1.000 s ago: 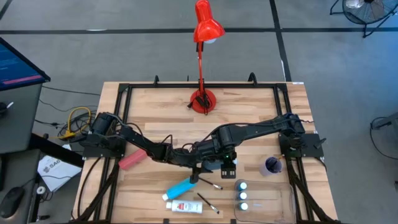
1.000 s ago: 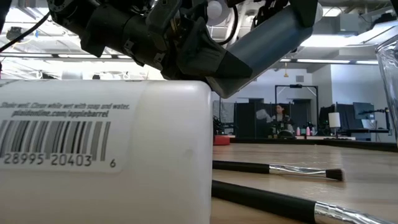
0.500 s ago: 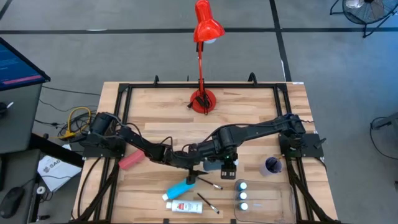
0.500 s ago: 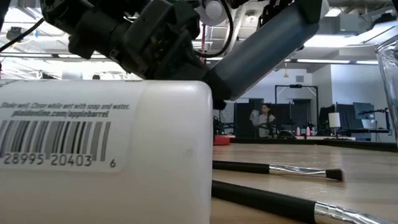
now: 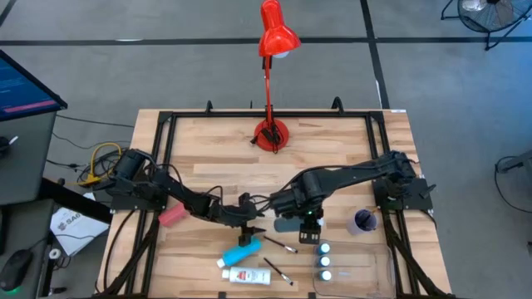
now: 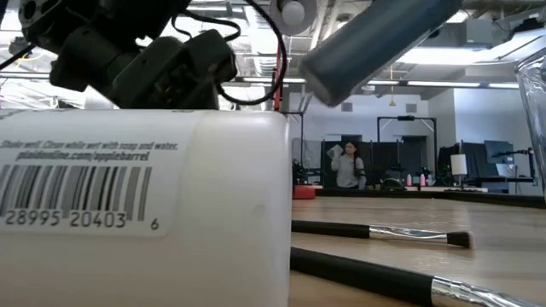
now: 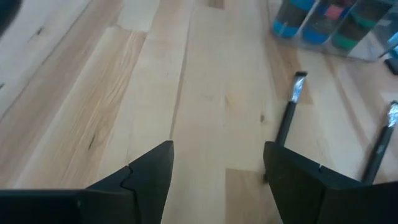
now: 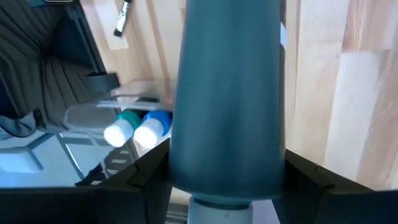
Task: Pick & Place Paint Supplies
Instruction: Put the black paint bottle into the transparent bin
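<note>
white bottle (image 6: 145,213) label: "appleBarrel", barcode 28995 20403 | right gripper (image 8: 227,186) clamps grey-blue tube (image 8: 227,93) | left gripper (image 7: 214,180) spread, empty

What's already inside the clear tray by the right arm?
In the clear tray, three white-capped bottles stand in a row; the right wrist view shows teal and blue ones. The third's colour is hidden there behind the grey-blue tube in the right gripper.
</note>
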